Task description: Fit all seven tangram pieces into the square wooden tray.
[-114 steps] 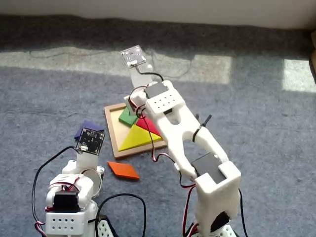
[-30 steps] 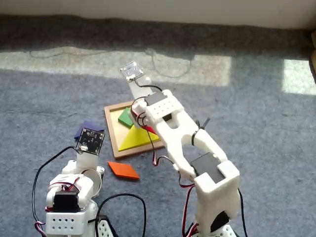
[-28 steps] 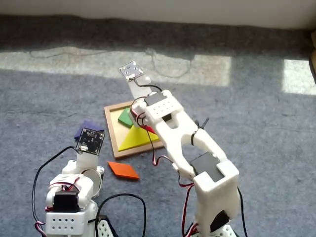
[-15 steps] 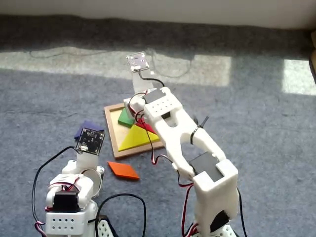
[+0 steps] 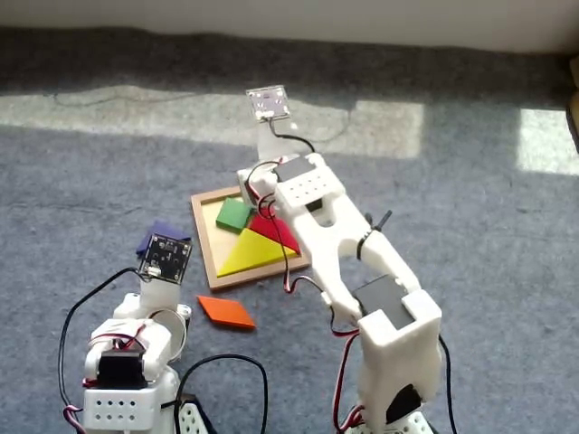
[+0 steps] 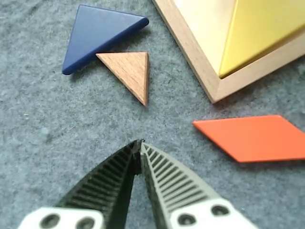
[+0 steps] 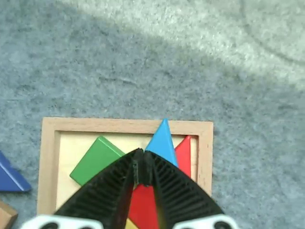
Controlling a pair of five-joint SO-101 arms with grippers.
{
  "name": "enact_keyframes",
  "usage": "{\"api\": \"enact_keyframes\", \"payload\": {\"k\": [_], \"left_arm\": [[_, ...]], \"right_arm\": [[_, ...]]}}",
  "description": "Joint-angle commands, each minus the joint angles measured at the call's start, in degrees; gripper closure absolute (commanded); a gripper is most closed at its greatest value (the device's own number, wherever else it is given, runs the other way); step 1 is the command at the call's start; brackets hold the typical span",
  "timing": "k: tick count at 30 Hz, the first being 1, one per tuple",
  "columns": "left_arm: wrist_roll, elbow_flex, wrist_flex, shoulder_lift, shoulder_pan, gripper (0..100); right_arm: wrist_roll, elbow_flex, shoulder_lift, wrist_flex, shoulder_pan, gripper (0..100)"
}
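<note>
Right end effector [image 7: 142, 166] beside rim-pointing light-blue triangle [image 7: 162, 142].

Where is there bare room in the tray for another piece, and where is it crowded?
Bare wood shows in the tray between its wall, the green square and the yellow triangle. The light blue triangle, red triangle and right claw crowd the opposite side. The carpet beyond the tray's far wall is open.

Right arm [image 5: 344, 237] outstretched, fingers [image 7: 114, 188] closed (left fingers [image 6: 112, 183] too).
</note>
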Motion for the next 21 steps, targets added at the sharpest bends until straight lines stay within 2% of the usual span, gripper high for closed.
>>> {"api": "enact_keyframes", "payload": {"k": [1,10,15,21], "left_arm": [[-0.26,1.10,0.26,-0.57,-0.57,100],[-0.26,1.10,0.26,-0.57,-0.57,100],[-0.26,1.10,0.26,-0.57,-0.57,100],[-0.26,1.10,0.26,-0.57,-0.57,100]], "right_arm": [[-0.44,-3.21,-1.63,4.26,0.75,98.9],[-0.44,-3.03,-1.10,4.44,0.57,98.9],[-0.44,-3.03,2.59,-0.13,-0.57,98.9],[-0.44,-4.44,5.58,-0.48,-0.75,98.9]]}}
